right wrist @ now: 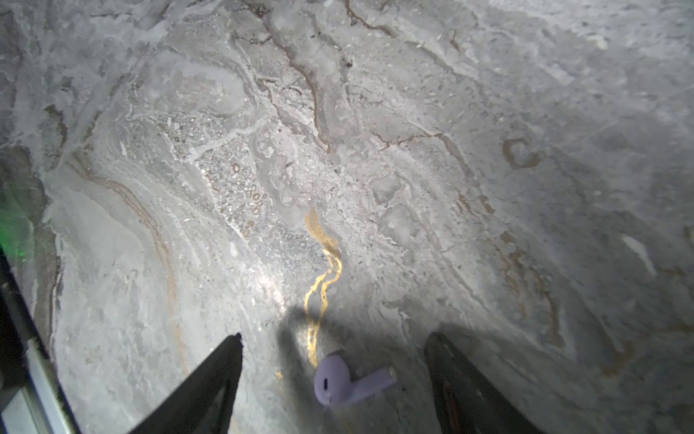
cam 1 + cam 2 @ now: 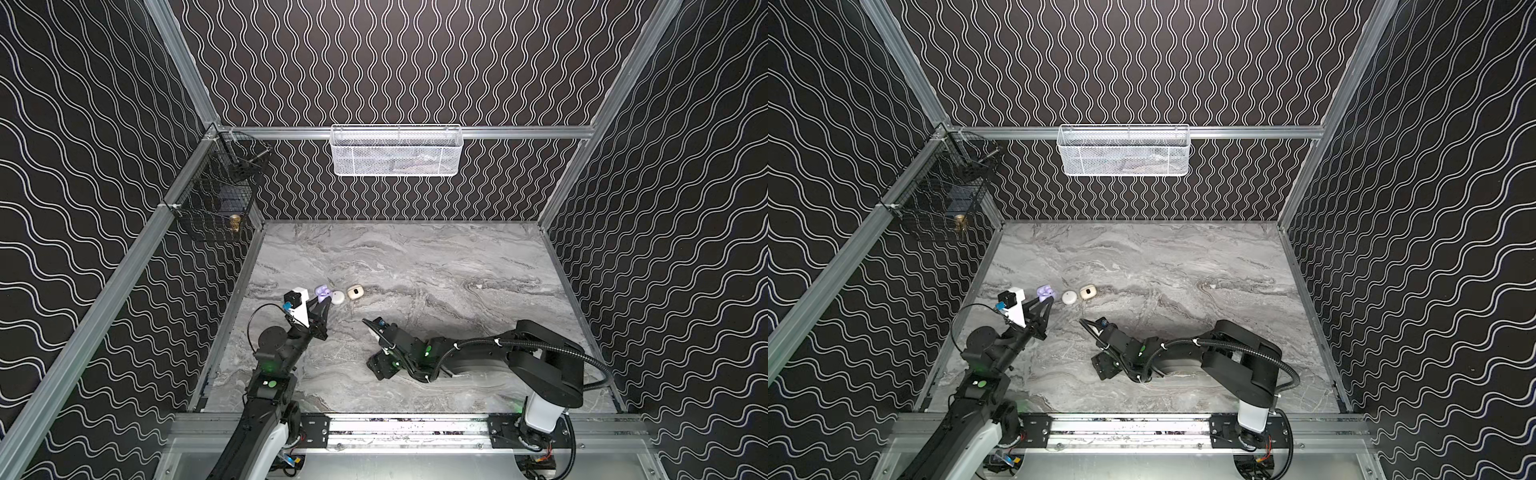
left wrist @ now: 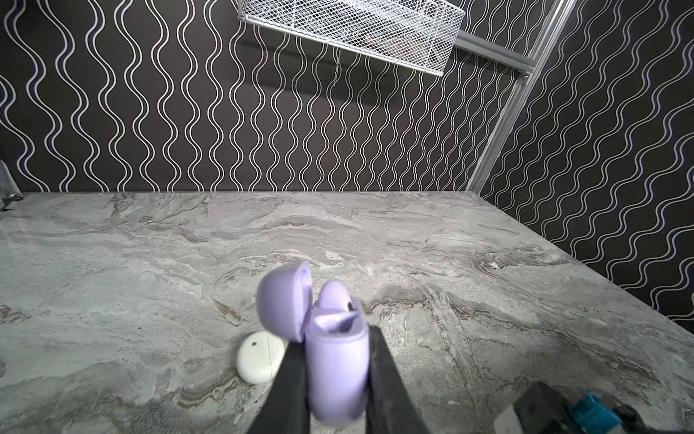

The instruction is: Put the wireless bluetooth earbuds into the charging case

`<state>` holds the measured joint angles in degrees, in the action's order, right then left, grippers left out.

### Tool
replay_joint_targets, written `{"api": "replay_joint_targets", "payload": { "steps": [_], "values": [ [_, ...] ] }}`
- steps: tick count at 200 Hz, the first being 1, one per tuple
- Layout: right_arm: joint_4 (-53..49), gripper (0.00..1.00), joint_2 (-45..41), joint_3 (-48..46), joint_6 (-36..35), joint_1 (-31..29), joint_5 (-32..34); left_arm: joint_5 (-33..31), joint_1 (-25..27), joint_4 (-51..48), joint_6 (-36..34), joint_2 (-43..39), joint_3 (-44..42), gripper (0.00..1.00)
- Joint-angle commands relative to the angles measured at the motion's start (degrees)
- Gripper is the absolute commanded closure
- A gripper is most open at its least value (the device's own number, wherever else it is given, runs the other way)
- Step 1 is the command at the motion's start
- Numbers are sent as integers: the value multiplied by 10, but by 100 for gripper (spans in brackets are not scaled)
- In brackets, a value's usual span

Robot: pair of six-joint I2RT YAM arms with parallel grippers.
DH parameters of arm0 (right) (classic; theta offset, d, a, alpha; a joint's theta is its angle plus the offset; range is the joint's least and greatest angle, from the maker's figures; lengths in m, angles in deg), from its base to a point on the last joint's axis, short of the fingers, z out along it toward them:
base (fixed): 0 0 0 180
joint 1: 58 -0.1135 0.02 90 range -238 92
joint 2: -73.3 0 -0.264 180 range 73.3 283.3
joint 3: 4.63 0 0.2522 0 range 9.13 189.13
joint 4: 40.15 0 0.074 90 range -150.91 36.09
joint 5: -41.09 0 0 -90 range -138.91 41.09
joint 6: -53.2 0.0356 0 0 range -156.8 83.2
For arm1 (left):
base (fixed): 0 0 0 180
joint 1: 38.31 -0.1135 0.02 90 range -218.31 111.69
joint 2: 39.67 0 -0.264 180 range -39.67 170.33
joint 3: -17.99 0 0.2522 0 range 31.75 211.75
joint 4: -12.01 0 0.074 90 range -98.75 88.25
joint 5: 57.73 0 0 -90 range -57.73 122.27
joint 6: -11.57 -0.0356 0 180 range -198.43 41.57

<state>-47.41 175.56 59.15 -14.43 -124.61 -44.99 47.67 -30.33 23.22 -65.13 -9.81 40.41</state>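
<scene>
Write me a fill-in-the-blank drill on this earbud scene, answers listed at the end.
1. The left gripper is shut on the ____ charging case.
2. That case's lid stands ____.
3. The loose earbud lies on the ____, between the right gripper's open fingers.
4. The round case lying near the held one is ____.
Missing words: lavender; open; table; white.
</scene>
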Motion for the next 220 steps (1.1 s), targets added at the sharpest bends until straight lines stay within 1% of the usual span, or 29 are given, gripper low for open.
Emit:
{"api": "replay_joint_targets", "payload": {
  "steps": [1, 26, 38, 90, 117, 131, 146, 157, 173, 187, 193, 204, 220],
  "values": [
    [0, 22, 0, -11, 1, -5, -44, 2, -1, -13, -2, -10, 6, 100],
    [-24, 26, 4, -14, 8, -21, -42, 0, -1, -14, -3, -16, 4, 100],
    [-35, 29, 2, -15, 14, -30, -32, -1, -1, -14, -4, -14, 6, 100],
    [-98, 31, -27, -12, 46, -72, -1, 1, -1, -21, -4, -17, 6, 100],
    [-113, 37, -32, -3, 56, -91, 3, -4, -1, -25, -5, -25, 6, 100],
    [-122, 41, -35, 3, 59, -94, 16, -4, -1, -24, -4, -25, 5, 100],
    [-133, 42, -41, 12, 61, -95, 33, -3, -1, -22, -4, -21, 6, 100],
    [-149, 43, -46, 21, 64, -94, 47, -2, -1, -22, -4, -19, 6, 100],
    [-190, 42, -51, 47, 67, -94, 86, -2, -1, -22, -5, -20, 6, 100],
    [-230, 39, -41, 68, 60, -95, 107, -3, -1, -21, -4, -23, 4, 100],
    [-245, 39, -34, 91, 58, -93, 115, -4, -1, -21, -3, -24, 4, 100],
    [-263, 38, -18, 110, 50, -92, 118, -11, -1, -24, -1, -26, 3, 100],
    [-278, 37, 10, 132, 31, -83, 101, -31, -1, -39, 1, -30, 5, 100]
  ]
}}
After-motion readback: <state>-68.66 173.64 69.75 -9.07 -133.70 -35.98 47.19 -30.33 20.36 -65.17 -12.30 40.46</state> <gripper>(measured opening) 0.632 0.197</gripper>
